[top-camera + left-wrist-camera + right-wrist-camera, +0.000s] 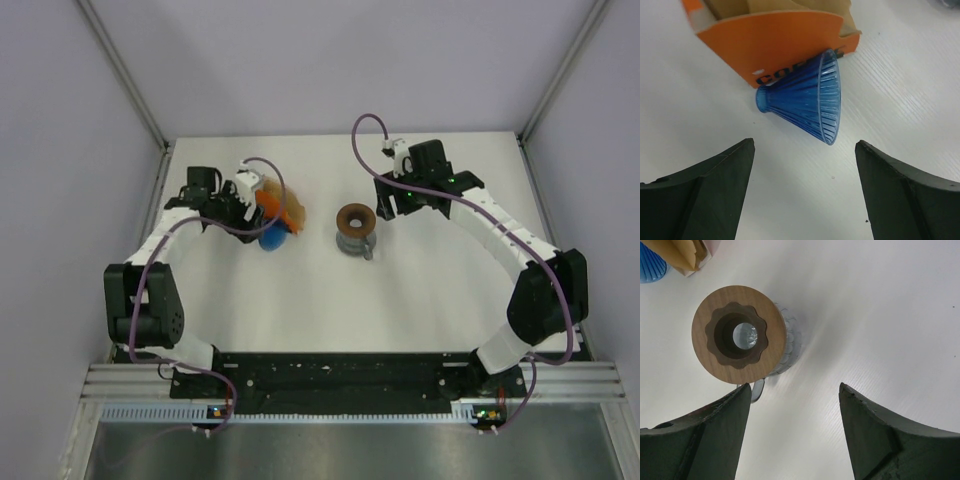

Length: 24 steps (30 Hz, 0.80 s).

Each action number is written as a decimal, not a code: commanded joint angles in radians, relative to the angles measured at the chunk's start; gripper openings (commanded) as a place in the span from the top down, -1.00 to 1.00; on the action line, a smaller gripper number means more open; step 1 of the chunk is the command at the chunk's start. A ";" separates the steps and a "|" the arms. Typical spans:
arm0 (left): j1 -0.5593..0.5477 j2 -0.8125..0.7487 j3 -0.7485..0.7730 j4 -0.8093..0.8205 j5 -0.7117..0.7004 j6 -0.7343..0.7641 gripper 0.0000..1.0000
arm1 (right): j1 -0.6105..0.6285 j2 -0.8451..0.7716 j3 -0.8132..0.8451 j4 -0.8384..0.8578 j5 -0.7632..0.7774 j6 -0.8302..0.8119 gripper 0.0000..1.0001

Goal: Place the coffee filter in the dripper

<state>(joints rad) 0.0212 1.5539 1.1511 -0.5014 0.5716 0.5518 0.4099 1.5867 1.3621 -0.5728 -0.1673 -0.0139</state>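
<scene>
Nearest the overhead camera, the black base bar (pixel 330 372) is running along the table's (pixel 440 290) near edge, with both arms rising from it and bending in toward the dripper (pixel 705 347) at the middle of the table.

Well to the left of the dripper, the orange pack (pixel 775 45) is lying with its open mouth showing tan paper. The coffee filter, a blue ribbed cone (pixel 805 97), is lying on its side against the pack's printed face, covering part of the lettering. It is lying between the left gripper (pixel 804 144) and the pack, with its wide mouth turned toward the dripper's side.

The dripper itself is sitting on the clear cup (pixel 790 340). It is showing as a brown ring with a darker scalloped inner step and a hole through which the glass is glinting. Nothing is resting in it.

The left gripper's fingers (pixel 715 185) are standing wide apart just short of the blue cone, touching nothing and holding nothing. To the dripper's right, the right gripper (pixel 795 387) is hanging close beside the cup, its fingers (pixel 890 435) likewise spread over bare table and gripping nothing.
</scene>
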 commanded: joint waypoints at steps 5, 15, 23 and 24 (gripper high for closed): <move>-0.138 0.012 -0.056 0.170 -0.361 -0.163 -0.65 | 0.003 -0.051 0.002 0.010 -0.008 -0.018 -0.41; -0.244 0.089 -0.061 0.186 -0.657 -0.193 -0.20 | 0.001 -0.056 0.008 0.013 -0.006 -0.026 -0.42; -0.254 0.110 0.030 0.009 -0.687 -0.240 1.00 | 0.003 -0.077 0.015 0.002 -0.001 -0.024 -0.42; -0.251 0.104 0.051 -0.038 -0.675 -0.248 1.00 | 0.003 -0.082 0.015 -0.004 0.000 -0.023 -0.42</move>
<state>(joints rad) -0.2371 1.6722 1.1137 -0.4072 -0.0864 0.3500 0.4099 1.5700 1.3605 -0.5739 -0.1692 -0.0269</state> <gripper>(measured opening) 0.067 0.708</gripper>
